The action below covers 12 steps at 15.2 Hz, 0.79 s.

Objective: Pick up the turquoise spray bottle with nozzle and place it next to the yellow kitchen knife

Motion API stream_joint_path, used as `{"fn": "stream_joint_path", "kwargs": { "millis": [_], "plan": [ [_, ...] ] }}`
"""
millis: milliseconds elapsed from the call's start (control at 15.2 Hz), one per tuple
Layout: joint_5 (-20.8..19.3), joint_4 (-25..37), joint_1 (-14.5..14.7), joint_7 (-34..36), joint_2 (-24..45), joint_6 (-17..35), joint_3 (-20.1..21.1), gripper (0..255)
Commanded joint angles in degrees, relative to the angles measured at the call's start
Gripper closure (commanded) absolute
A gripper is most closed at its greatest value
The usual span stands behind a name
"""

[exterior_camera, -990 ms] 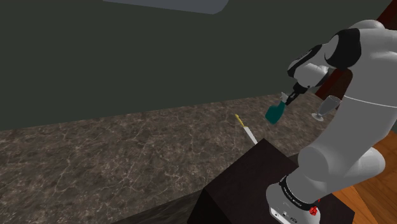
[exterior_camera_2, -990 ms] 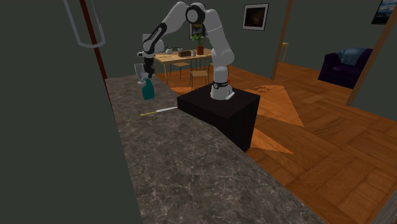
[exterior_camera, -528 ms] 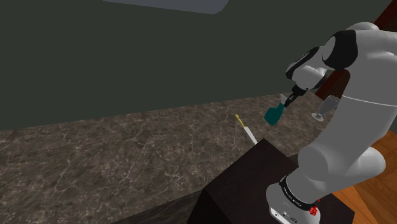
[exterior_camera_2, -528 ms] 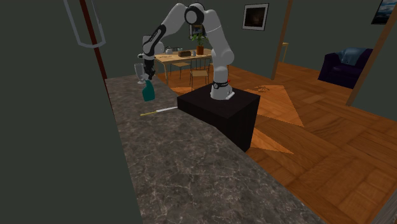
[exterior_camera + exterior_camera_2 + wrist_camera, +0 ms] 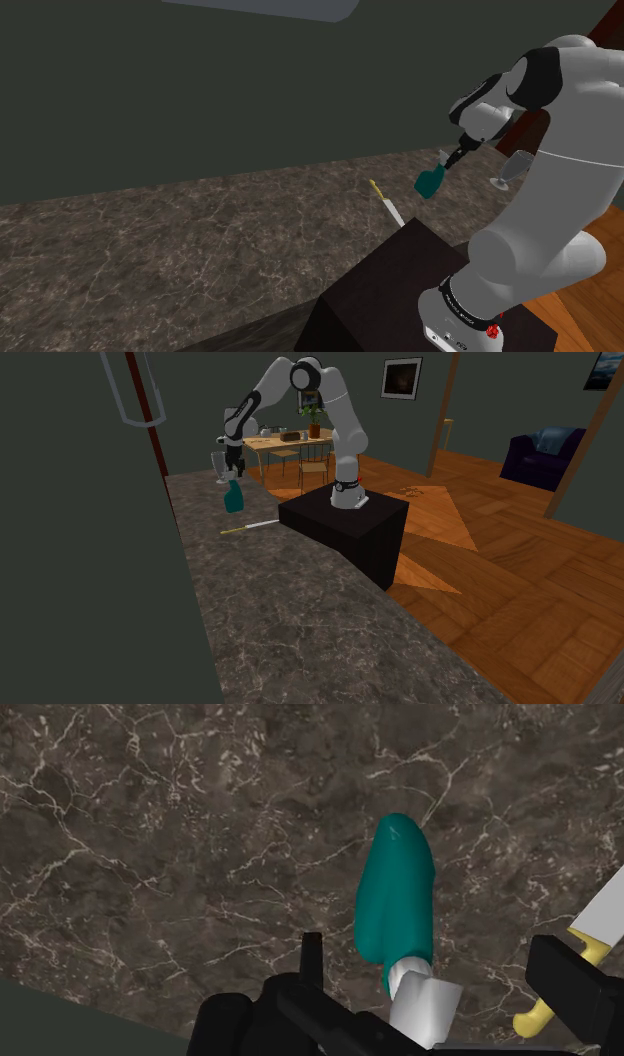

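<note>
We have the teal spray bottle (image 5: pixel 395 904), tilted, near the yellow-handled knife (image 5: pixel 385 202) with jaws open around its white nozzle (image 5: pixel 428 1004), risking a slip or topple.

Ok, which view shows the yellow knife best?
The second exterior view: the knife lies whole on the marbled counter, yellow handle to pale blade. In the shoulder view its blade end meets the stand. In the wrist view a finger covers part of it, beside the spray bottle.
</note>
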Motion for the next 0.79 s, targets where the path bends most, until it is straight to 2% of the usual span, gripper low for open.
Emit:
{"fn": "stream_joint_path", "kwargs": {
  "millis": [0,264,726],
  "plan": [
    [0.0,0.0,0.0,0.0,0.0,0.0,0.0,0],
    [-5.2,-0.3,2.5,3.4,-6.0,-4.9,-3.1,0],
    [-5.2,-0.3,2.5,3.4,-6.1,-4.9,-3.1,0]
  ]
}}
